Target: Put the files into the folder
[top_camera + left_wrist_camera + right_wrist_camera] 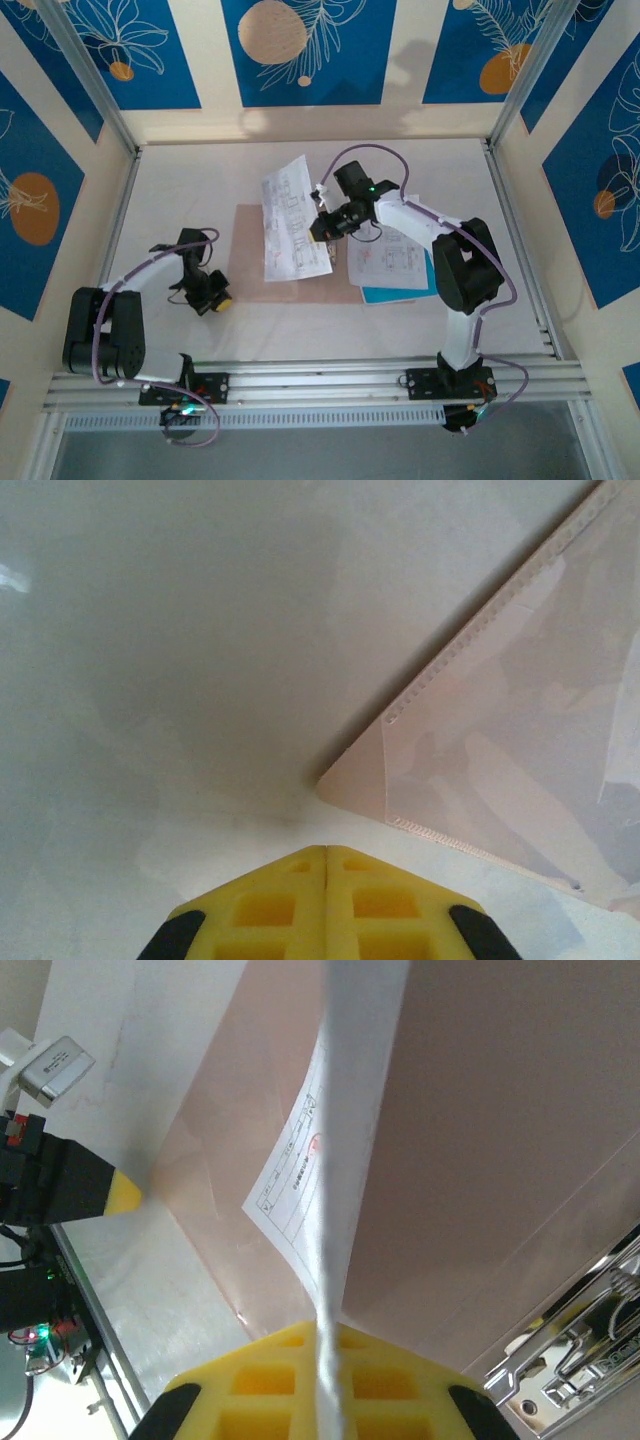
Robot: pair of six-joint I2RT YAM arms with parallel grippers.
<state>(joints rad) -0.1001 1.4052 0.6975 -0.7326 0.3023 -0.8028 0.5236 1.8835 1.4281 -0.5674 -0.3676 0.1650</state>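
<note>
The tan folder [248, 272] lies flat on the table, left of centre. My right gripper [322, 226] is shut on one white printed sheet [290, 215] and holds it above the folder's left and middle part. In the right wrist view that sheet [345, 1160] runs edge-on out of the yellow fingers [260, 1380], over the folder [500, 1110]. The other files [392, 262], one with a light blue edge [400, 294], lie on the table under the right arm. My left gripper [218, 297] is shut and empty, resting just off the folder's near-left corner [480, 770]; its fingertips [326, 858] are pressed together.
A shiny metal binder clip [570, 1360] sits close to my right gripper, on the folder. Aluminium frame rails [510, 230] border the table on the left, right and near sides. Bare white table [180, 660] lies left of the folder.
</note>
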